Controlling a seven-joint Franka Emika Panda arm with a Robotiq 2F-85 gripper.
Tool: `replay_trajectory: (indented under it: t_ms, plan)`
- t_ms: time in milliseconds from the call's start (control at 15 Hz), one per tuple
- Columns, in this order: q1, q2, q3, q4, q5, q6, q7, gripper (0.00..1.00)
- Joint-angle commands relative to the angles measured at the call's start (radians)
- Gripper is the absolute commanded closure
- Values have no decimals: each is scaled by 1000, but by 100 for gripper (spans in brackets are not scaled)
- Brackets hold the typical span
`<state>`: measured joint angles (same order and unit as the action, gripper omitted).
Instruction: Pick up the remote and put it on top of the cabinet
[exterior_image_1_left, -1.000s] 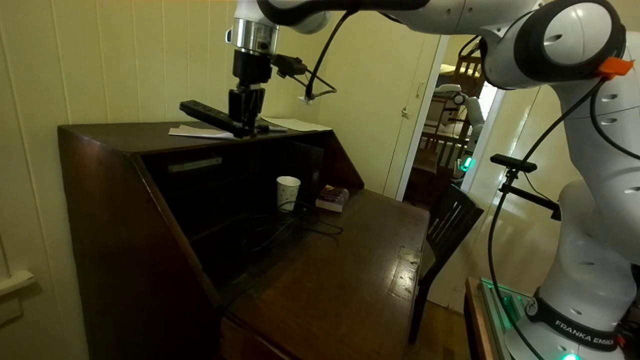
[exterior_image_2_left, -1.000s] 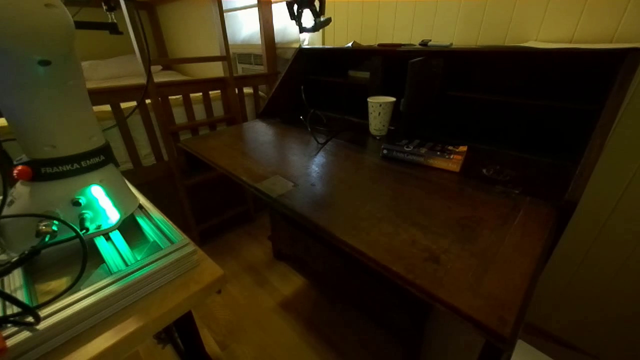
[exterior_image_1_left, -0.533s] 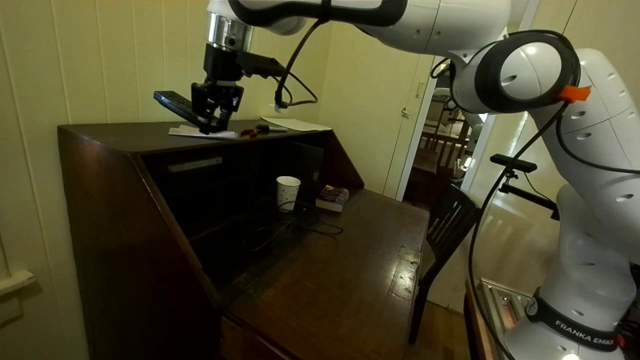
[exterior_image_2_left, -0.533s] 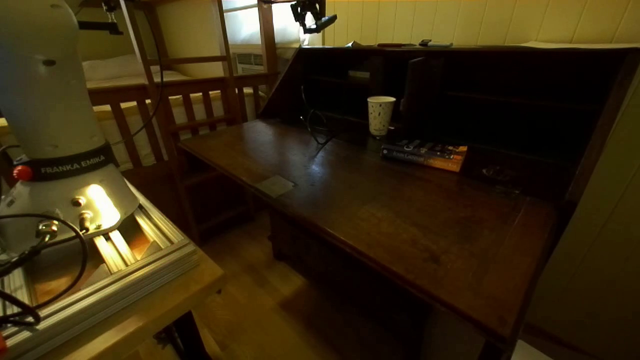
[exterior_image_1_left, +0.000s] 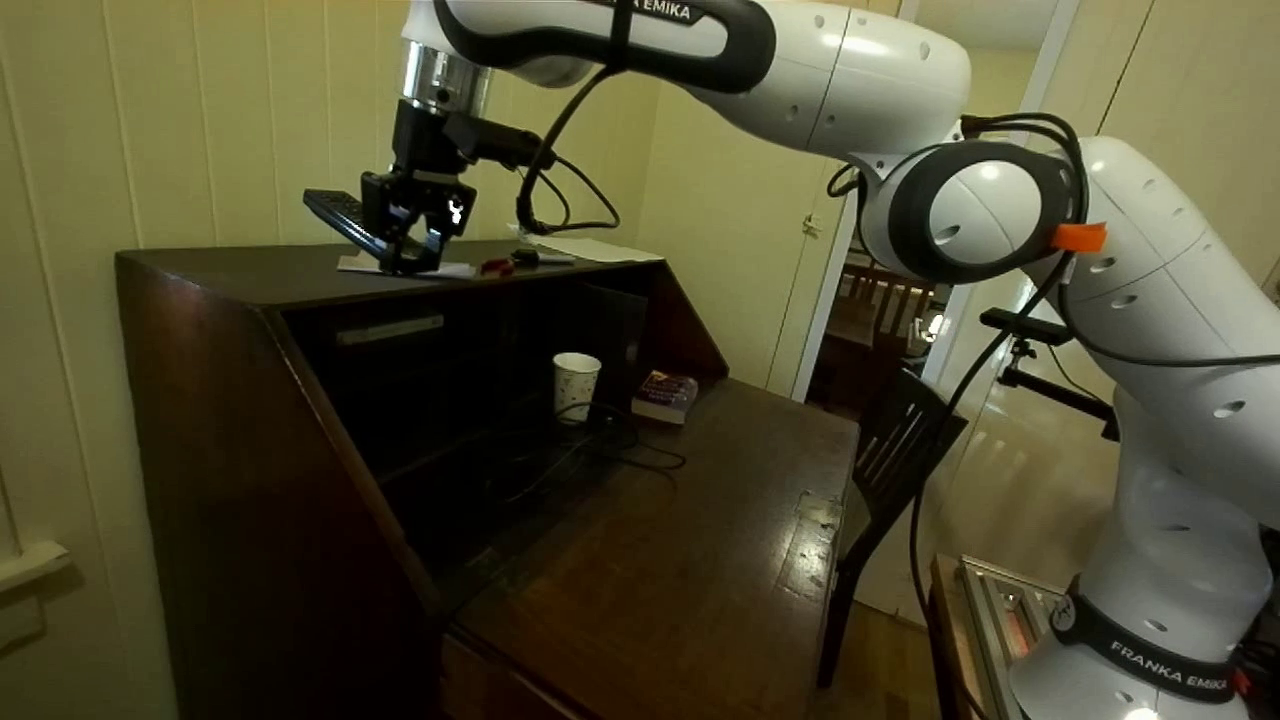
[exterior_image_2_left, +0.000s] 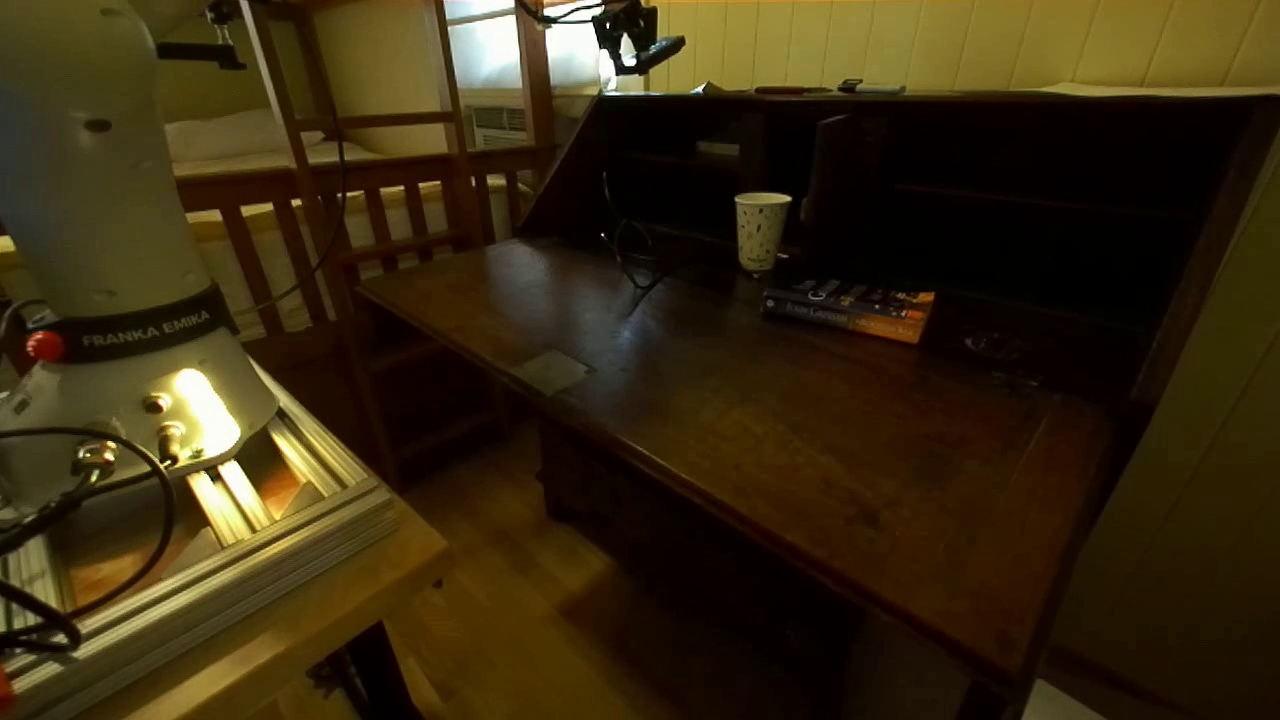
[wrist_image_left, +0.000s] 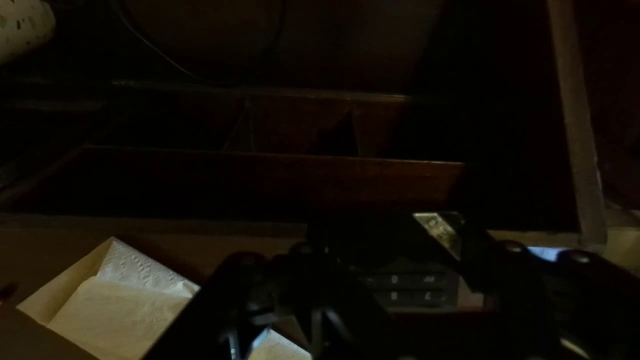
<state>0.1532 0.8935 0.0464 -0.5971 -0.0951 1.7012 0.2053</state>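
Observation:
The black remote (exterior_image_1_left: 338, 212) is held tilted in my gripper (exterior_image_1_left: 412, 262), just above the cabinet top (exterior_image_1_left: 230, 272) in an exterior view. Its far end sticks up and out past the fingers. An exterior view also shows the remote (exterior_image_2_left: 662, 50) and the gripper (exterior_image_2_left: 630, 66) above the far end of the cabinet (exterior_image_2_left: 760, 420). In the wrist view, number keys of the remote (wrist_image_left: 410, 289) show between the dark fingers (wrist_image_left: 395, 245). The fingers are shut on it. I cannot tell whether its low end touches the cabinet top or the paper.
A folded white paper (wrist_image_left: 120, 310) lies on the cabinet top by the gripper. Small red and black items (exterior_image_1_left: 515, 262) and a paper sheet (exterior_image_1_left: 595, 247) lie further along. Below are a white cup (exterior_image_1_left: 576, 388), a book (exterior_image_1_left: 665, 397) and loose cables (exterior_image_1_left: 620, 450). A wall stands behind.
My gripper has moved left along the cabinet top with the remote, and has come slightly lower in the last half second. The base light has turned from green to white.

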Motion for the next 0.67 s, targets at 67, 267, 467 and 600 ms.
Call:
replay_trajectory:
  t_ms: [67, 267, 467, 600]
  plan:
    - [-2, 66, 15, 114, 26, -54, 25, 64]
    - [-10, 65, 31, 119, 44, -67, 21, 64]
    - [-15, 62, 38, 121, 61, -77, 26, 64]
    - [-18, 63, 37, 122, 63, -79, 32, 64]
